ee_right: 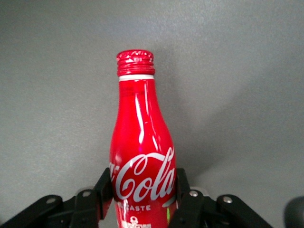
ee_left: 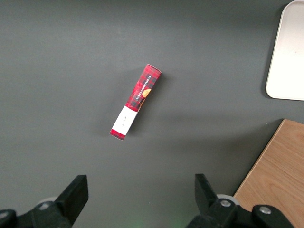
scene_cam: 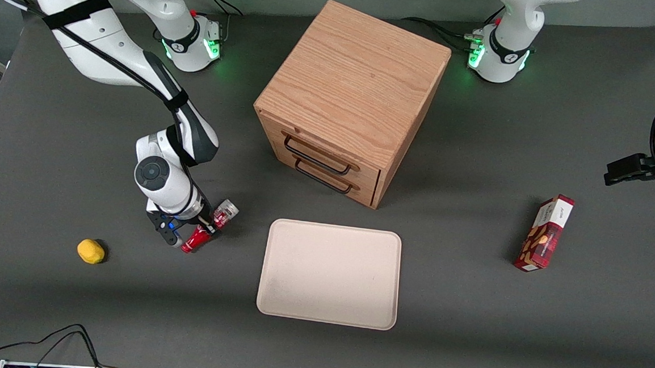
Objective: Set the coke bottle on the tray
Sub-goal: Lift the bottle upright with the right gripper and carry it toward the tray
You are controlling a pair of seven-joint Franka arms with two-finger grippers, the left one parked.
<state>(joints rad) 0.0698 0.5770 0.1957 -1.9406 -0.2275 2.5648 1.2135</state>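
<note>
The coke bottle (scene_cam: 197,238) is a slim red bottle with a white script logo, a red cap and a silver base. It lies tilted low over the table beside the tray, toward the working arm's end. My right gripper (scene_cam: 209,226) is shut on the bottle's body. In the right wrist view the black fingers (ee_right: 102,190) press both sides of the bottle (ee_right: 141,142) at the logo, with the cap pointing away. The cream-beige tray (scene_cam: 330,274) lies flat in front of the wooden cabinet, nearer the front camera. A corner of the tray shows in the left wrist view (ee_left: 287,52).
A wooden two-drawer cabinet (scene_cam: 355,94) stands at mid table. A small yellow object (scene_cam: 91,251) lies toward the working arm's end, beside the gripper. A red snack box (scene_cam: 545,233) lies toward the parked arm's end and shows in the left wrist view (ee_left: 137,100). Cables run along the front edge.
</note>
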